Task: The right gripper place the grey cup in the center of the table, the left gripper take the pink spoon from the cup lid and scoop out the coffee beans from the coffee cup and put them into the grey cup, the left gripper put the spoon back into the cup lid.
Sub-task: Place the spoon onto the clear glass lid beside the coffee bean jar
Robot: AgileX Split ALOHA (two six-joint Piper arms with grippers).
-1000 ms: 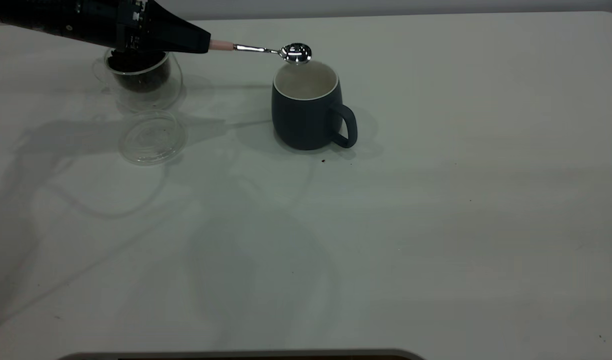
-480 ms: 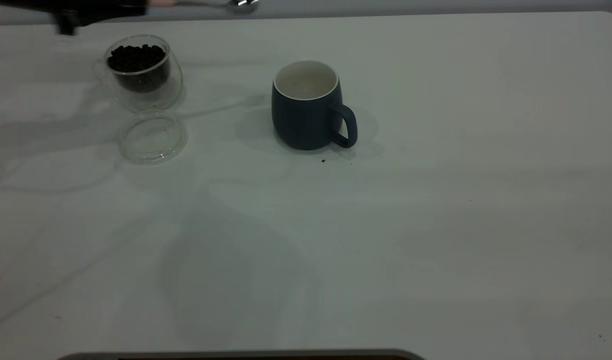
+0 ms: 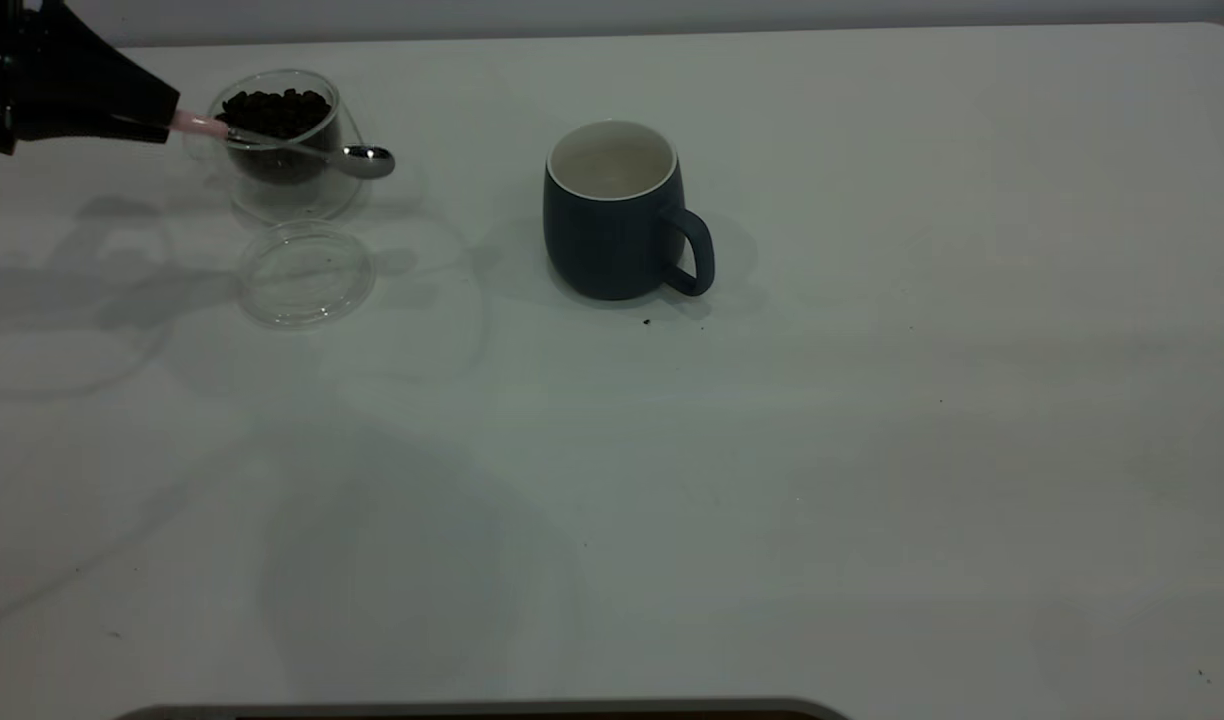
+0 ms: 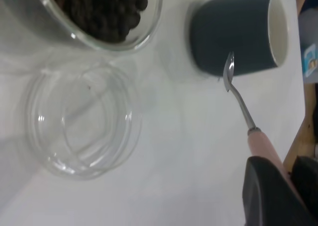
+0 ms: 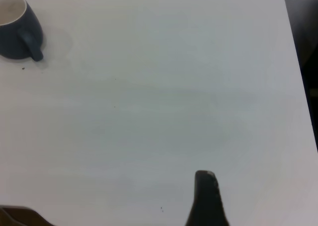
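Exterior view, left hand (image 3: 162, 125) clamped on pink spoon (image 3: 292, 145) above coffee cup (image 3: 284, 145) of coffee beans (image 3: 272, 108), cup lid (image 3: 305, 275) just beside it, grey cup (image 3: 617, 215) mid-tabletop (image 3: 872, 450), right hand's state untellable.

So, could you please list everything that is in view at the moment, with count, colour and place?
grey cup: one, dark blue-grey with white interior, upright near the table's middle, handle toward the exterior view's right.
coffee cup: one, clear glass, far left of the table.
coffee beans: one heap, dark brown, inside the coffee cup.
cup lid: one, clear, flat on the table just in front of the coffee cup, nothing on it.
pink spoon: one, pink handle and silver bowl, held in the air in front of the coffee cup.
table: one, white, a few dark specks.
left claw: black, shut on the spoon's handle, far left.
right claw: black, over bare table.
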